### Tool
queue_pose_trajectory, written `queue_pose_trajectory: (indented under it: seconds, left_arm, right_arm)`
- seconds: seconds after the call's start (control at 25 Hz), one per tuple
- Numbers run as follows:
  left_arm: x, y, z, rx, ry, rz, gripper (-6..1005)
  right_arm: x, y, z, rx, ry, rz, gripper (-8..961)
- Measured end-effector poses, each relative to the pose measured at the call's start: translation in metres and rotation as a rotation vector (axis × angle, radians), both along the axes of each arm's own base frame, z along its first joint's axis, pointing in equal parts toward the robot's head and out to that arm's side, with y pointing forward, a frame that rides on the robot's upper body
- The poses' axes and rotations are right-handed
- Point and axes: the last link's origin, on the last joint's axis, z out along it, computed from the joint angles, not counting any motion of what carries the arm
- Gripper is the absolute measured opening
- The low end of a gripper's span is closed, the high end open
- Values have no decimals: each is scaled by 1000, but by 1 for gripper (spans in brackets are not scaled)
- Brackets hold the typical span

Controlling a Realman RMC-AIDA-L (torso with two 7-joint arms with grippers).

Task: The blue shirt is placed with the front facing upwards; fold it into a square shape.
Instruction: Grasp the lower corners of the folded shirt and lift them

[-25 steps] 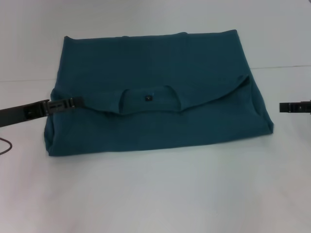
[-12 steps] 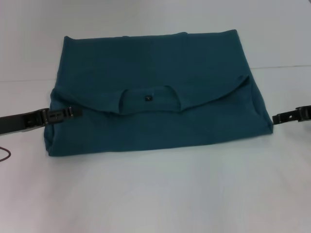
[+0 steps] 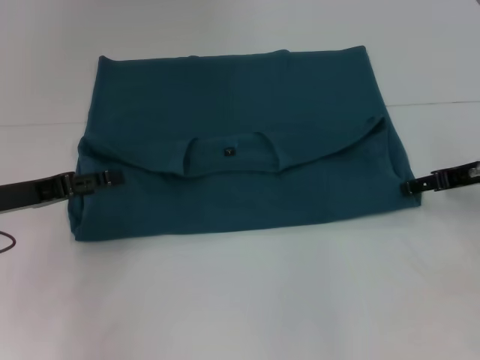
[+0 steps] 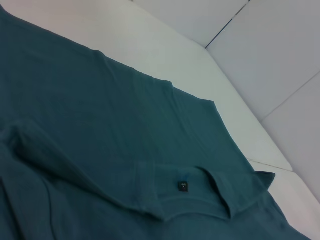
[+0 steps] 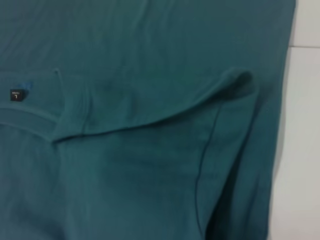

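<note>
Blue shirt (image 3: 240, 150) part-folded. Left gripper (image 3: 112, 178) on left edge, right gripper (image 3: 409, 187) at right edge; grip states unclear, possibly touching.

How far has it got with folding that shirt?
Partly done. The shirt already lies folded into a wide rectangle on the table, collar and label on top. Right now, the left gripper sits at its left edge and the right gripper at its right edge, grip states unclear. Left to do: it looks wider than deep, so probably another fold inward to make a square.
</note>
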Motion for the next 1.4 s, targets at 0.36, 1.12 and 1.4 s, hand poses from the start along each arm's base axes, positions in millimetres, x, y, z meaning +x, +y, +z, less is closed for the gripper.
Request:
queue_pose_trajectory:
  seconds: [0.36, 1.12, 1.4]
  left_arm:
    - [0, 5, 0, 14, 22, 5, 892]
    - [2, 9, -4, 23, 42, 2, 890]
    - [2, 8, -5, 19, 43, 2, 889]
  right_arm:
    - [-3, 5, -12, 5, 5, 6, 866]
    - [4, 4, -28, 24, 30, -35, 663]
    - [2, 5, -27, 35, 38, -31, 488]
